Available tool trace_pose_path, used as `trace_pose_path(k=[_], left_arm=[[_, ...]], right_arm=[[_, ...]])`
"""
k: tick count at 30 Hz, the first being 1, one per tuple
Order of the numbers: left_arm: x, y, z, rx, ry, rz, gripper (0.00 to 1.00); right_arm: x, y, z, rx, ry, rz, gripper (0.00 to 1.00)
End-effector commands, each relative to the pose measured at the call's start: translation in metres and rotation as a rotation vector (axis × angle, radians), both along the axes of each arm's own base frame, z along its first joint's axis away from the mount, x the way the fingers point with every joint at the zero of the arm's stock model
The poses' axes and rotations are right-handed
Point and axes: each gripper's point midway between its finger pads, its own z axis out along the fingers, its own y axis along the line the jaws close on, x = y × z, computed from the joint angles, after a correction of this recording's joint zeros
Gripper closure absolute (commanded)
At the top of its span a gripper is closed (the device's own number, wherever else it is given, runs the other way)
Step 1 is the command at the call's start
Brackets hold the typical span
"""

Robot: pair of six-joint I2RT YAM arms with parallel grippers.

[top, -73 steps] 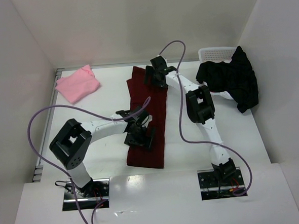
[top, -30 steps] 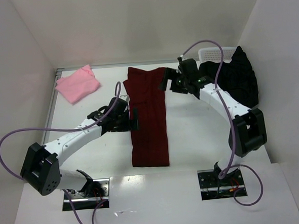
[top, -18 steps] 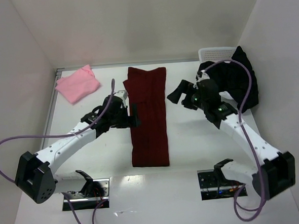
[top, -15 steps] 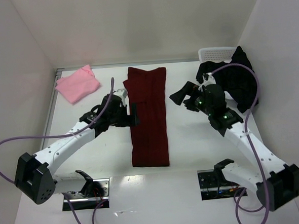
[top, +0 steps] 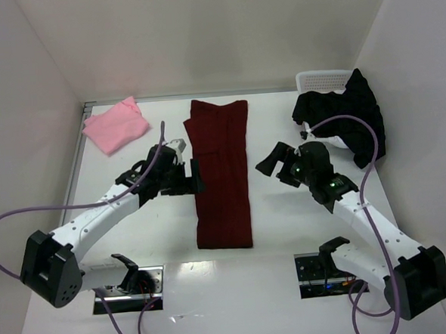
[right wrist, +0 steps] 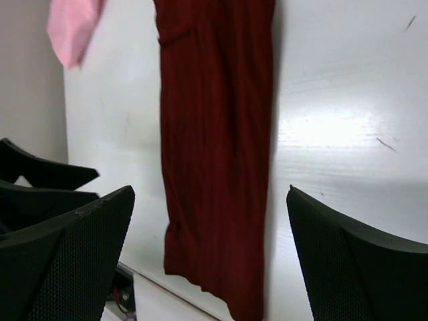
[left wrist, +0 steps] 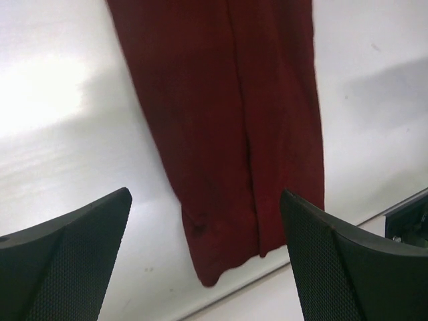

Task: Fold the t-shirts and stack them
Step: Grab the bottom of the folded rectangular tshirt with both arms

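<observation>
The dark maroon t-shirt (top: 222, 174) is lying folded into a long narrow strip, running from the far side of the white worktop (top: 286, 216) down to its near edge, roughly midway between the two arms. The light pink t-shirt (top: 116, 125) is resting as a small folded bundle in the far left corner, well apart from the maroon one. The black t-shirt (top: 345, 122) is being carried in a loose heap by the white mesh basket (top: 320, 78) in the far right corner. The left gripper (top: 193, 176) is being held with jaws spread wide at the strip's left edge, nothing pinched. The right gripper (top: 272, 160) is likewise being held spread and empty, over bare worktop to the strip's right.
</observation>
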Motion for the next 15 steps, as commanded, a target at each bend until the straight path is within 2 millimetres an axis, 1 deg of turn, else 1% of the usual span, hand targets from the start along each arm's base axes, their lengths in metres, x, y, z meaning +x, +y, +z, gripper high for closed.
trace_pose_path(k=[1,2,3,4,5,6,8,9,10,11,12,13,14,15], left_arm=[[-0.017,0.011,0.006,-0.048,0.025,0.06,0.01],[-0.017,0.015,0.006,-0.056,0.025,0.078,0.01],[-0.024,0.012,0.004,-0.075,0.043,0.054,0.01],[-0.031,0.015,-0.003,-0.079,0.075,0.065,0.01],[-0.032,0.013,-0.003,-0.086,0.08,0.057,0.01],[-0.039,0.012,-0.009,-0.104,0.13,0.045,0.01],[-0.046,0.007,-0.02,-0.107,0.195,0.02,0.01],[-0.049,0.004,-0.024,-0.107,0.216,-0.007,0.01],[-0.057,0.002,-0.036,-0.094,0.278,-0.041,0.01],[-0.061,0.003,-0.044,-0.077,0.315,-0.051,0.01],[-0.067,0.006,-0.059,-0.045,0.381,-0.043,0.01],[-0.07,0.002,-0.059,-0.062,0.414,-0.062,0.01],[-0.074,-0.002,-0.063,-0.057,0.439,-0.063,0.02],[-0.076,-0.005,-0.063,-0.069,0.469,-0.057,0.03]], right_arm=[[-0.014,0.009,-0.029,-0.03,0.077,0.1,0.0],[-0.016,0.012,-0.035,-0.032,0.097,0.128,0.0],[-0.019,0.016,-0.039,-0.022,0.121,0.152,0.0],[-0.025,0.021,-0.047,-0.01,0.157,0.185,0.0],[-0.031,0.023,-0.06,-0.032,0.204,0.204,0.0],[-0.037,0.025,-0.065,-0.041,0.23,0.215,0.0],[-0.049,0.03,-0.068,-0.053,0.256,0.249,0.0],[-0.055,0.031,-0.074,-0.059,0.271,0.259,0.0],[-0.064,0.03,-0.082,-0.061,0.301,0.261,0.01],[-0.073,0.035,-0.084,-0.04,0.325,0.29,0.03],[-0.08,0.035,-0.087,-0.034,0.35,0.305,0.04],[-0.089,0.038,-0.093,-0.016,0.388,0.314,0.04],[-0.097,0.045,-0.094,-0.008,0.408,0.343,0.04],[-0.104,0.047,-0.098,-0.009,0.428,0.353,0.06]])
